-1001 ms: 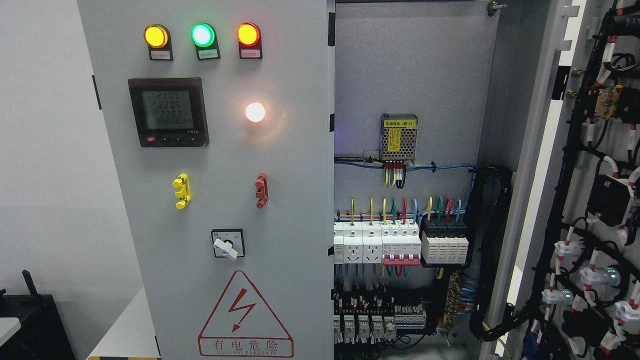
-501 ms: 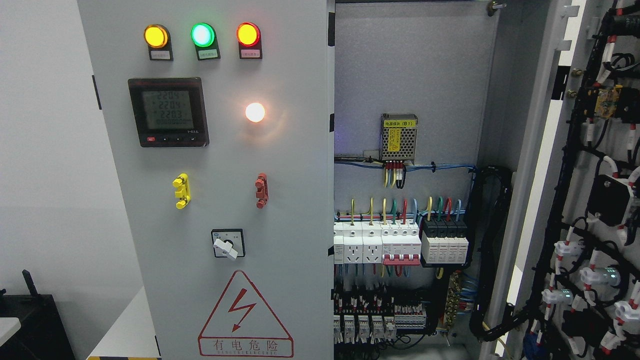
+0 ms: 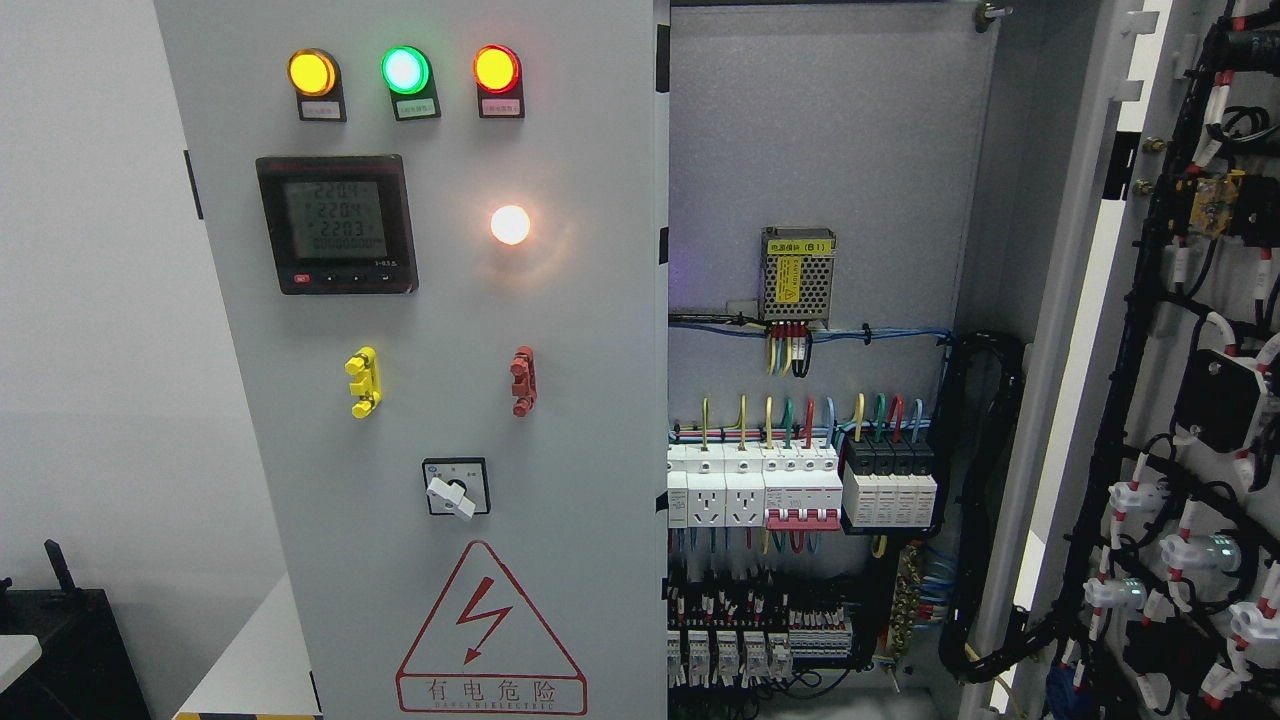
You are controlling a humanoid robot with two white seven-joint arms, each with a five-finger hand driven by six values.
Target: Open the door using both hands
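Standing open, right door partly cropped

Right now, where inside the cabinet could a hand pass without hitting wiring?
Free: bare back panel above the power supply. Crowded: breaker row and terminals below it, cable bundle on the right, wired open door.

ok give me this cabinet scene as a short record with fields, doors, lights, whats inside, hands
left door: shut, faces the camera
right door: swung wide open, wiring on its inner side
indicator lamps: amber, green and red, all lit
white lamp: lit
meter: display on
rotary switch: below the meter
warning triangle: at the bottom of the left door
interior: circuit breakers and a power supply exposed
robot hands: none in view
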